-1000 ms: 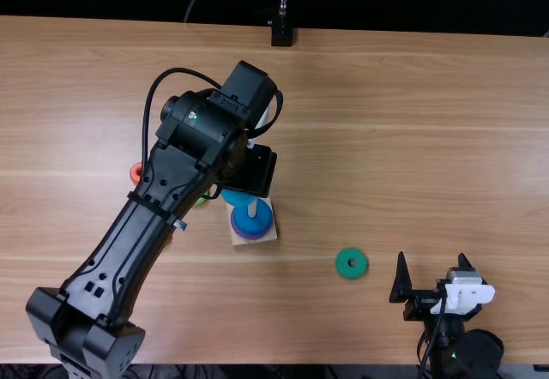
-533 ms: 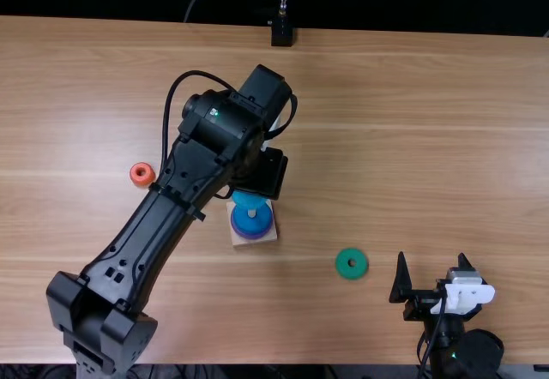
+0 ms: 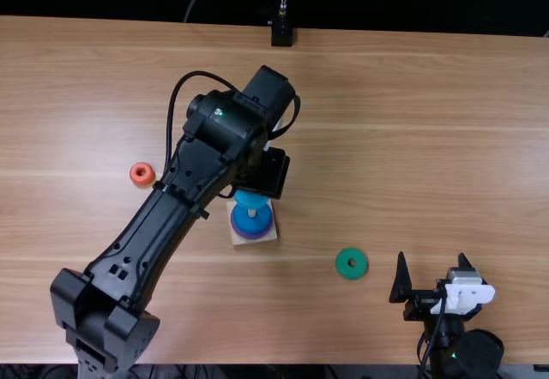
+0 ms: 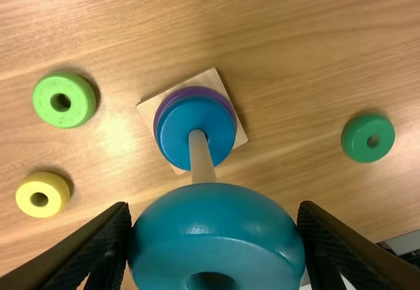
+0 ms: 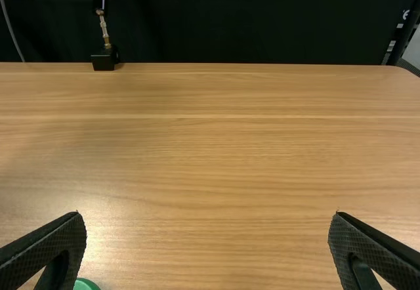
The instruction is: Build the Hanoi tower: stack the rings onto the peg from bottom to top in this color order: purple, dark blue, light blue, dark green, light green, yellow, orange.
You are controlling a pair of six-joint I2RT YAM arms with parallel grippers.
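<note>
From my seat away from the table, I had the left gripper [image 3: 264, 173] over the far side of the wooden base [image 3: 268, 232], its jaws pinching the light blue ring [image 3: 248, 200] from either side; in the left wrist view the ring sat squarely between the two fingers, its hole facing the camera, and the tip of the peg [image 4: 199, 152] met the ring's edge in my line of sight, though I could not tell whether the two touched.

On the base the purple ring [image 4: 161, 109] lay lowest, with the dark blue ring [image 4: 180, 134] on top of it, both round the peg; the light blue ring was off the stack, in my grip.

The dark green ring [image 3: 343, 270] lay flat on the table [image 3: 412, 139], right of the base and nearer the table's near edge; on the left side, well apart from the base, lay the orange ring [image 3: 149, 179]; the left wrist view also gave me the light green ring [image 4: 80, 108] and the yellow ring [image 4: 56, 188], near each other on the tabletop, across the base from the dark green one.

My right gripper [image 3: 432, 256] was at the near right, just beyond the dark green ring; its jaws stood spread wide, with nothing between them.
</note>
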